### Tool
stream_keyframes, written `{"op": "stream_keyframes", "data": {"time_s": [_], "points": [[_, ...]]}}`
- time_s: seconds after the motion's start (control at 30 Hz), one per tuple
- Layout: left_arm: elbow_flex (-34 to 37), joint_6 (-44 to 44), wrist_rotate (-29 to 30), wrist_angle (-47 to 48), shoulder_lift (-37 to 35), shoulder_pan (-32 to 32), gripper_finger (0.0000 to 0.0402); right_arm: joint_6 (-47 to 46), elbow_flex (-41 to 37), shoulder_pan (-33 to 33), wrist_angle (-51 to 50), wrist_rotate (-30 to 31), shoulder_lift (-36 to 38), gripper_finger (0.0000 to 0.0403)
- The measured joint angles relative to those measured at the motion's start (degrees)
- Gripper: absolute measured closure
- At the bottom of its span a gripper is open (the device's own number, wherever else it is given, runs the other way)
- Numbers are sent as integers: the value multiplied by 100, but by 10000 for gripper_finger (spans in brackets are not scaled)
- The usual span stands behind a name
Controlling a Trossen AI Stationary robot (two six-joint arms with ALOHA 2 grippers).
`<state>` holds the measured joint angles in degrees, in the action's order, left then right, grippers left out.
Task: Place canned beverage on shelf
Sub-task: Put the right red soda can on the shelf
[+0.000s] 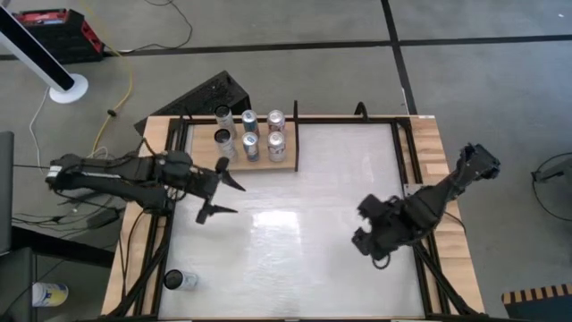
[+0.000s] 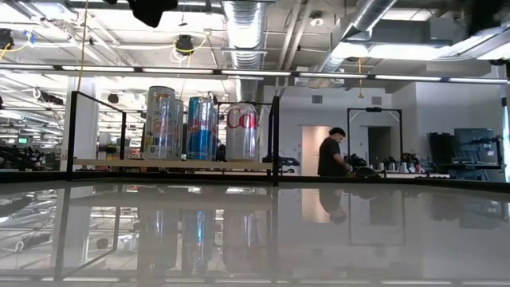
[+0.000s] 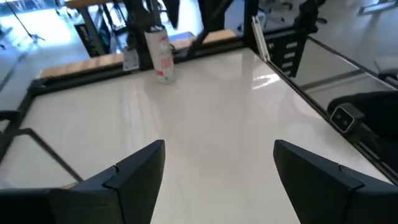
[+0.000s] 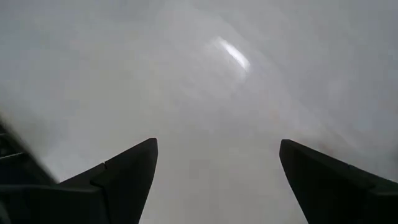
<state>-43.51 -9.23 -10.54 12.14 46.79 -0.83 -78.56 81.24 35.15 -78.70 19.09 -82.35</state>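
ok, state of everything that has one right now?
left pincer: open, empty, above the table near the shelf
right pincer: open, empty, over bare table
shelf: holds six upright cans
lone can: upright, on the table's near left corner, untouched

a person (image 2: 330, 153) stands in the room beyond the table, at three o'clock from centre in the low view. a white fan base (image 1: 68, 88) sits on the floor at ten o'clock overhead.
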Motion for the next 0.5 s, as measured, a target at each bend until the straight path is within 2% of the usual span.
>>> {"op": "stream_keyframes", "data": {"time_s": [0.13,0.27,0.33,0.5], "points": [[2,271,142,-21,249,-288,118,-1607,18,398,-1173,-262,0,42],[2,491,159,-63,393,-421,118,-2043,-119,622,-1100,-192,73,42],[2,548,160,-183,424,-432,118,-1987,-112,643,-1149,-229,119,42],[2,548,161,-337,422,-432,118,-1021,-110,627,-1126,-223,222,42]]}}
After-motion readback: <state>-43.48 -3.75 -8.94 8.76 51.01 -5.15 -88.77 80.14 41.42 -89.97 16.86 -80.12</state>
